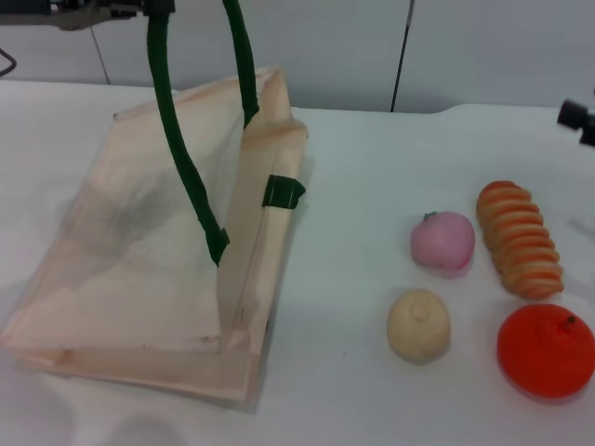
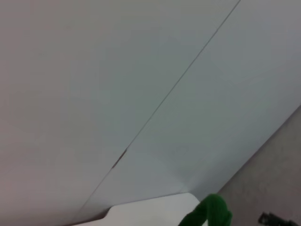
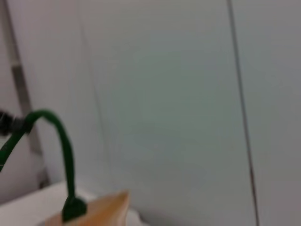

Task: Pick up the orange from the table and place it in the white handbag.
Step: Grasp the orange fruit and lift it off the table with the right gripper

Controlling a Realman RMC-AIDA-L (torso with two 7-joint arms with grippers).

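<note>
While the left gripper (image 1: pixel 88 13) sits high at the far left of the head view, right where the green handle (image 1: pixel 181 139) rises out of sight, its jaws are cut off by the frame, but they are closed on the handle. The handle runs taut from there down to the bag (image 1: pixel 139 269), lifting its near panel so the mouth stands up toward the right. The left wrist view shows only a wall and a bit of the green rope (image 2: pixel 209 214). The right gripper (image 1: pixel 578 119) is a dark shape at the far right edge, above the table (image 1: pixel 372 167) and well apart from the fruit; how its jaws stand cannot be told. Its wrist view catches the handle's loop (image 3: pixel 61 141) and a corner of the bag (image 3: pixel 101 212). The orange (image 1: pixel 546 350) rests on the table at the near right, just beside the near end of the striped loaf (image 1: pixel 519 238). A beige lump (image 1: pixel 418 326) lies to the orange's left, with a pink round item (image 1: pixel 442 241) behind it, and all four sit well apart from the bag
</note>
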